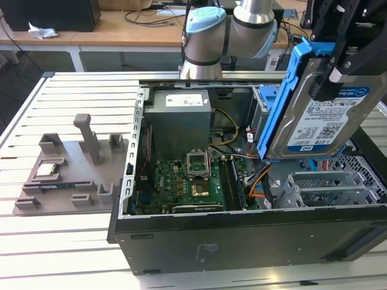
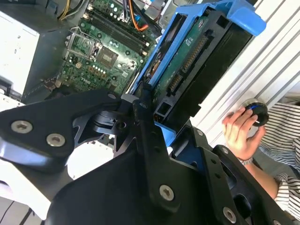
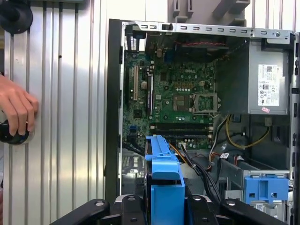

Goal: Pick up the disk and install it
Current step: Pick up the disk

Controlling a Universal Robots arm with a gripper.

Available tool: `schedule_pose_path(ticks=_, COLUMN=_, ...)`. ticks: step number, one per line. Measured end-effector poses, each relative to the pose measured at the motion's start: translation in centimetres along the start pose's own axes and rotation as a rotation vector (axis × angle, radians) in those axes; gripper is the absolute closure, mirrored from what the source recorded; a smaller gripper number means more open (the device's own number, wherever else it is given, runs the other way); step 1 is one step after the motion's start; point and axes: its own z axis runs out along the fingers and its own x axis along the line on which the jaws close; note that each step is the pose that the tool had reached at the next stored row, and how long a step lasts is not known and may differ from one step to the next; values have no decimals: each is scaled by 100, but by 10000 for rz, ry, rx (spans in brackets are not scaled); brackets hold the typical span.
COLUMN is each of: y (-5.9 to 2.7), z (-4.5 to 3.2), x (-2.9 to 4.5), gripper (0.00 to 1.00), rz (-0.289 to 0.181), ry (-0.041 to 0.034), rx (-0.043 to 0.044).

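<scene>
Gripper [image 1: 331, 75] clamped shut on disk [image 1: 311, 118], gripping upper end. Disk hangs below gripper, long axis steeply tilted, over open computer case [image 1: 242, 235]; drive cage [image 1: 326, 188] beneath lower end.

Your case [image 1: 242, 241] sits open on slatted table [image 1: 60, 254]. Inside: motherboard [image 1: 181, 187] flat on case floor, power supply [image 1: 179, 118] behind it, drive cage [image 1: 329, 187] toward exterior view's right. Disk [image 1: 314, 121] hangs tilted above that cage, clamped in gripper [image 1: 331, 75]. Fixture plate [image 1: 66, 175] lies on table, exterior view's left of case, small chip [image 1: 48, 170] on it. In first wrist view, person's hand [image 3: 16, 110] rests on knob [image 3: 11, 136] on table, beside case. Desk [image 1: 121, 30] stands behind table.
</scene>
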Motion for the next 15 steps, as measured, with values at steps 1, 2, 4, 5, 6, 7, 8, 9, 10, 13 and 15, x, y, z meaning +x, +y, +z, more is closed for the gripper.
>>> schedule_pose_path(ticks=1, y=-19, z=8, x=1, gripper=64, rz=1, ry=-1, rx=0)
schedule_pose_path(ticks=2, y=-43, z=17, x=2, gripper=64, rz=1, ry=0, rx=0)
schedule_pose_path(ticks=4, y=-87, z=39, x=3, gripper=64, rz=0, ry=0, rx=0)
schedule_pose_path(ticks=5, y=-115, z=54, x=5, gripper=64, rz=1, ry=0, rx=0)
schedule_pose_path(ticks=6, y=-146, z=72, x=6, gripper=64, rz=0, ry=0, rx=0)
schedule_pose_path(ticks=7, y=-170, z=90, x=7, gripper=64, rz=0, ry=0, rx=0)
schedule_pose_path(ticks=8, y=-206, z=117, x=10, gripper=64, rz=1, ry=-2, rx=-2)
schedule_pose_path(ticks=9, y=-232, z=140, x=11, gripper=64, rz=1, ry=0, rx=-2)
schedule_pose_path(ticks=10, y=-257, z=164, x=12, gripper=64, rz=1, ry=0, rx=-2)
schedule_pose_path(ticks=13, y=-310, z=222, x=57, gripper=64, rz=16, ry=-1, rx=-1)
schedule_pose_path(ticks=15, y=-318, z=236, x=78, gripper=64, rz=41, ry=-2, rx=0)
